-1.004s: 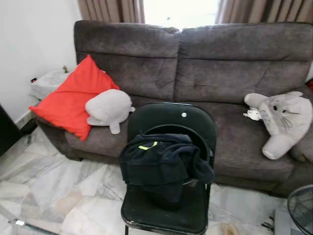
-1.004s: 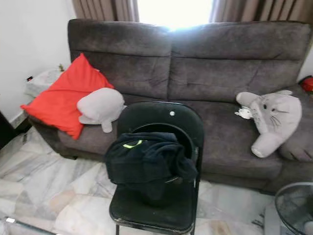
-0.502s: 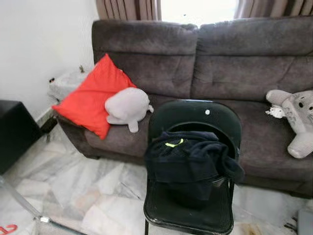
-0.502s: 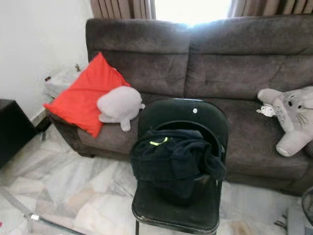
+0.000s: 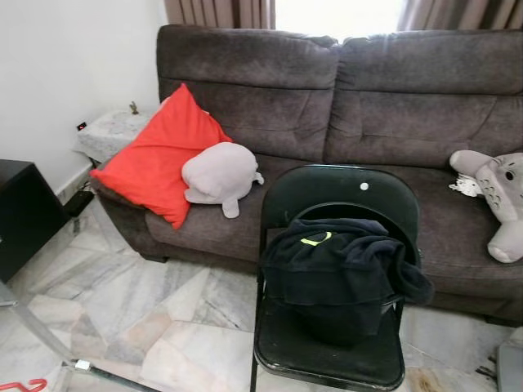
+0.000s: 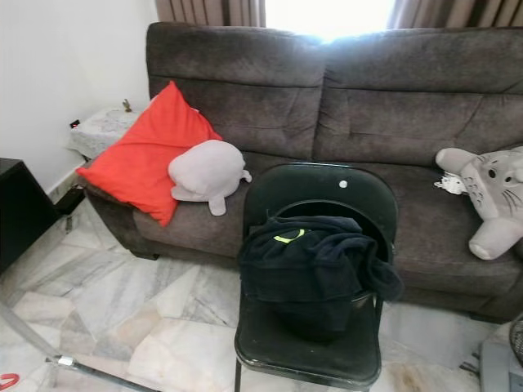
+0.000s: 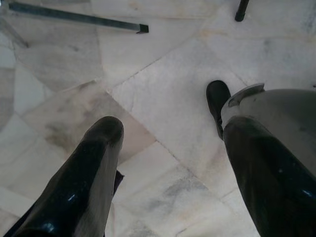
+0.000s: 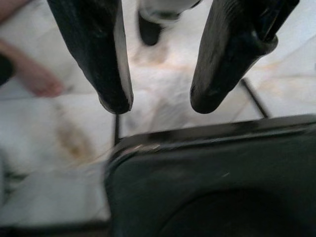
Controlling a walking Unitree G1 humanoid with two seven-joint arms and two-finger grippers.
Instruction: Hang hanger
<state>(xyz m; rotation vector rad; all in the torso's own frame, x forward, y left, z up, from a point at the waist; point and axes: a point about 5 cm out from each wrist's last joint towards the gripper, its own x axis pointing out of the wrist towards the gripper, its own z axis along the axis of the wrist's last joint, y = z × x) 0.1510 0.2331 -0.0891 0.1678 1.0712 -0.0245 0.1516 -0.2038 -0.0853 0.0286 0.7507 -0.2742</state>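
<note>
A red curved piece (image 5: 21, 385), possibly a hanger's hook, lies on the marble floor at the lower left edge, mostly cut off. A black folding chair (image 5: 343, 192) stands in front of me with a black garment (image 5: 339, 265) heaped on its seat and back. My left gripper (image 7: 170, 129) hangs open over bare marble floor, its fingers (image 7: 94, 168) wide apart with nothing between them. My right gripper (image 8: 162, 101) is open too, just above a black chair's seat edge (image 8: 207, 163).
A grey sofa (image 5: 384, 106) behind the chair holds a red cushion (image 5: 159, 159) and two grey plush toys (image 5: 219, 173). A black cabinet (image 5: 20, 212) stands at the left. A thin metal bar (image 5: 41, 339) slants across the floor. A person's bare foot (image 8: 34, 79) is close by.
The camera has swung left: the chair and sofa sit further right in the picture, and more of the black cabinet and metal bar shows, and the red piece has come into view.
</note>
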